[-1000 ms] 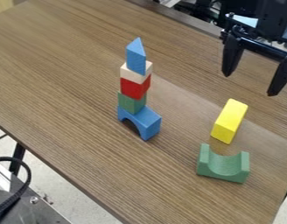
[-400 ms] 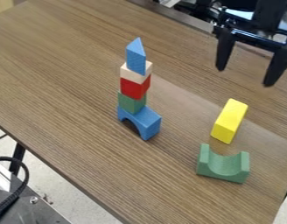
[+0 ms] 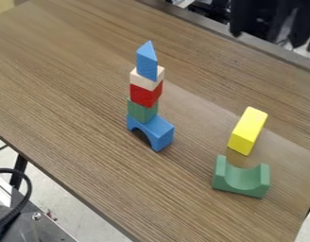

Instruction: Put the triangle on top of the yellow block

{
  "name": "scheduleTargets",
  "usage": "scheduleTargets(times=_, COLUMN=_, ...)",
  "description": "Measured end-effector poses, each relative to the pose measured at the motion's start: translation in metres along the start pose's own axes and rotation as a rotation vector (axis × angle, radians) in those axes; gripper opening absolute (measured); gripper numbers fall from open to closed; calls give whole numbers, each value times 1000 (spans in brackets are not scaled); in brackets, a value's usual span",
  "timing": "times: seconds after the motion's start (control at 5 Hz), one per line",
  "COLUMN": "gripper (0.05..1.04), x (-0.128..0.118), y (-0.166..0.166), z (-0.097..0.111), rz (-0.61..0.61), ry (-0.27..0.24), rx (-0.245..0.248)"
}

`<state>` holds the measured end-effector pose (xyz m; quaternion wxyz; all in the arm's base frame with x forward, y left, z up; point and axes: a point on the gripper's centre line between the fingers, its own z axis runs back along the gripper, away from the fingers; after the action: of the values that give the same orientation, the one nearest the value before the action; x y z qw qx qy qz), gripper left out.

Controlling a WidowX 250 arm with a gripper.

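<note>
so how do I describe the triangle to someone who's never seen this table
On the wooden table, find the tall tower of stacked blocks. At its very top, on the cream block, sits the pointed blue triangle. The other blue piece is the arch at the tower's foot.

From where I'm standing, it's a brown desk [image 3: 75,90] with streaky wood grain running slantwise across its top. Near the middle there's a blue arch block [image 3: 160,131], set right on the wood with its curved opening at the bottom. Over to the right of that, well apart from it, sits a plain yellow block [image 3: 248,130], longer than it is wide. Just beside the yellow one, nearer the camera, is a green block [image 3: 241,181] with its scooped-out hollow facing up.
</note>
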<state>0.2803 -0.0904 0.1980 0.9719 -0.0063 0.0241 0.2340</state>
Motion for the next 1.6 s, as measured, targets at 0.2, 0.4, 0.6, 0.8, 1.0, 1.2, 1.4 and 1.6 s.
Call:
scheduleTargets(times=0.2, gripper=999, x=-6, y=7, z=6, rz=19, ry=-13, rx=-13)
scheduleTargets(times=0.4, gripper=999, x=-10, y=14, z=-3, rz=54, ry=48, rx=-17)
scheduleTargets(times=0.6, gripper=999, x=-11, y=29, z=-3, rz=127, ry=110, rx=-15)
scheduleTargets(times=0.8, gripper=999, x=-20, y=54, z=6, rz=262, ry=150, rx=-46)
scheduleTargets(times=1.0, gripper=999, x=-14, y=57, z=-23, rz=387, ry=148, rx=-92)
scheduleTargets(times=1.2, gripper=999, x=-7, y=67, z=-48, rz=492, ry=180, rx=-120)
scheduleTargets(times=1.4, gripper=999, x=7, y=66, z=-73, rz=519, ry=211, rx=-107)
scheduleTargets(times=1.6, gripper=999, x=10, y=66, z=-83, rz=503, ry=254, rx=-99)
